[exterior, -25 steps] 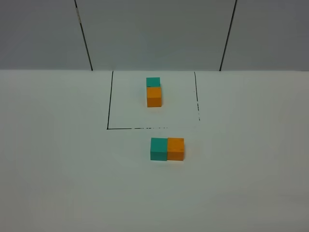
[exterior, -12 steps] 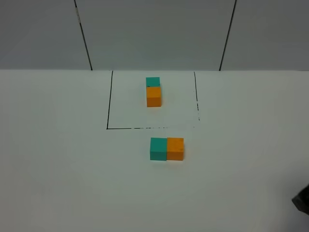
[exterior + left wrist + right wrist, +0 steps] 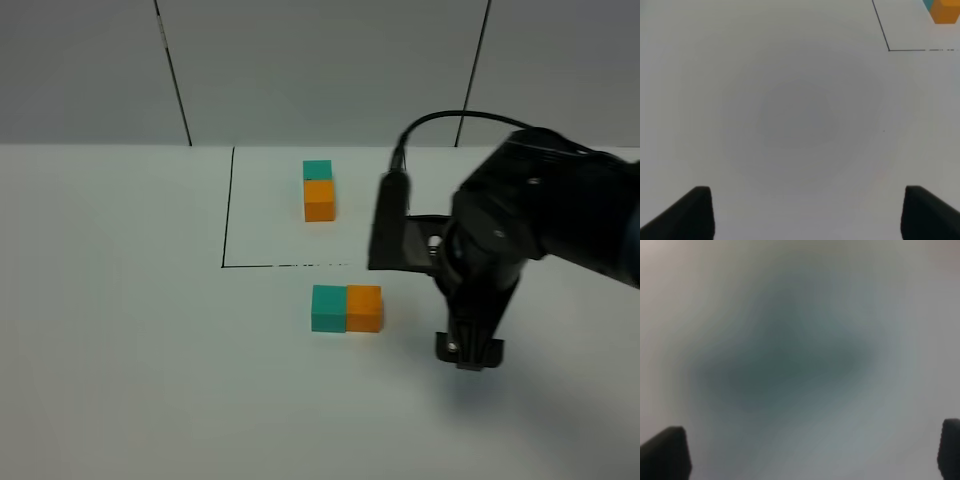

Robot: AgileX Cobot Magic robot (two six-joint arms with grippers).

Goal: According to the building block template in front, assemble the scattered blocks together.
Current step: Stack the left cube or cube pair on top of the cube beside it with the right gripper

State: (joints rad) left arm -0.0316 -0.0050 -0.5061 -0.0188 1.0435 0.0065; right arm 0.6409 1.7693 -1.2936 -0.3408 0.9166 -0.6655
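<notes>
Sideways: scattered blocks (image 3: 346, 308), teal left; template (image 3: 318, 191) runs front-to-back.

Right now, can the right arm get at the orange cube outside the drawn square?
Probably yes. The right gripper hangs open just right of the loose orange cube, with only bare table between; the teal cube touches its far side.

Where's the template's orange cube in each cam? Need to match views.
Exterior high: template's orange cube sits inside the black outline, just in front of its teal partner.
Left wrist: the cube is cut off at the picture's edge, inside the outline.
Right wrist: not in it; the view is blurred.
Shared landmark: the outline's near-left corner.
</notes>
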